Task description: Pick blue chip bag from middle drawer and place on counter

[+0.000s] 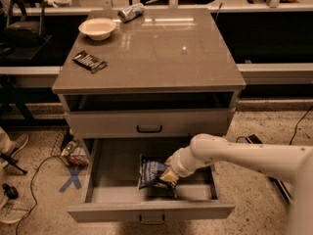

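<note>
The middle drawer (115, 163) is pulled open at the bottom of the cabinet. The blue chip bag (150, 172) stands crinkled and tilted inside it, near the middle. My arm reaches in from the right. The gripper (169, 176) is at the bag's right edge, shut on it, low inside the drawer. The counter (161, 58) lies above as the cabinet's glossy top.
On the counter are a white bowl (97, 28), a silver can (131, 11) at the back edge and a flat dark packet (89, 61) on the left. A closed drawer front (149, 124) sits just above the open drawer. Floor clutter (73, 153) and cables lie to the left.
</note>
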Controlling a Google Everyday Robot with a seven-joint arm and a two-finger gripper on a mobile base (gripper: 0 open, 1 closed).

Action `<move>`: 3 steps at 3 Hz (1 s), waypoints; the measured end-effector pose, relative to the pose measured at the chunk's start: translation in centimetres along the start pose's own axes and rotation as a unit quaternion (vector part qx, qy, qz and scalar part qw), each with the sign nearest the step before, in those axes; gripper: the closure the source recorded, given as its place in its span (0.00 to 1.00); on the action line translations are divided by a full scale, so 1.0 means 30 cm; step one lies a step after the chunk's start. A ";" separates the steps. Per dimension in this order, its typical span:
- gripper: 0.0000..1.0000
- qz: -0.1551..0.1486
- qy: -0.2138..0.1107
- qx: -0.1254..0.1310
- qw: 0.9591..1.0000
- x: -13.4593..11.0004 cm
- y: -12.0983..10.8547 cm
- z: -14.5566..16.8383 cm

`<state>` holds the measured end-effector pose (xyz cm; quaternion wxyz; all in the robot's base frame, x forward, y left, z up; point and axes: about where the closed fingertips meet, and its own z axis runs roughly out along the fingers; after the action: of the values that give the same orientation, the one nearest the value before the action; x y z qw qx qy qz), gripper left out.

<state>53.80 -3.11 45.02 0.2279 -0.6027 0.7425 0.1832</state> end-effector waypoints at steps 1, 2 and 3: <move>1.00 0.001 -0.031 0.031 0.999 0.055 0.006 -0.201; 1.00 0.011 -0.036 0.047 0.998 0.120 0.010 -0.270; 1.00 0.011 -0.036 0.047 0.998 0.120 0.010 -0.270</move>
<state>51.95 -10.40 49.73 0.2804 -0.5764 0.7480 0.1723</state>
